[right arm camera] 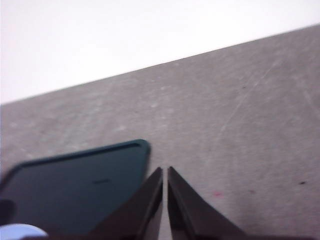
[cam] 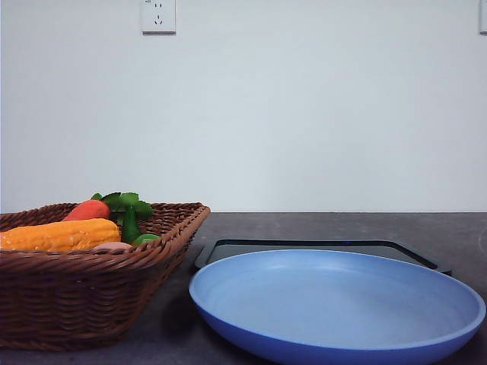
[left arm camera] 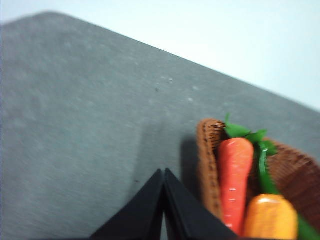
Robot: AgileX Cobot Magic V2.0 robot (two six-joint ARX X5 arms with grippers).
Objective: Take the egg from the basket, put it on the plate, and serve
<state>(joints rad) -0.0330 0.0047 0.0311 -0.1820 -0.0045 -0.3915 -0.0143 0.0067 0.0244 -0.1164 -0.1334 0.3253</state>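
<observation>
The left end effector (left arm camera: 164, 172) is seen in the left wrist view with its two black fingers drawn together to a point, nothing held between them. It is held above the grey bench (left arm camera: 75, 125), just beside the end wall of the basket (left arm camera: 207, 165). The right end effector (right arm camera: 165, 172) is likewise drawn nearly together, only a thin slit left between the fingers, and is empty; it is held over bare bench near a corner of the black tray (right arm camera: 75, 185).

In the front view, the basket (cam: 91, 296) is placed at the left, with a carrot (cam: 86, 210), a corn cob (cam: 61, 234) and a green item (cam: 144, 239) inside. A small pinkish sliver at the near rim, below the corn cob, is judged to be the egg (cam: 112, 245), lying in the basket. The blue plate (cam: 335, 334) is set just beside the basket on the right, in front of the tray, and nothing is seen on it.

The task is judged to be at its very start: the egg is not yet grasped, and lifting, placing on the plate and serving are all left to be done.
</observation>
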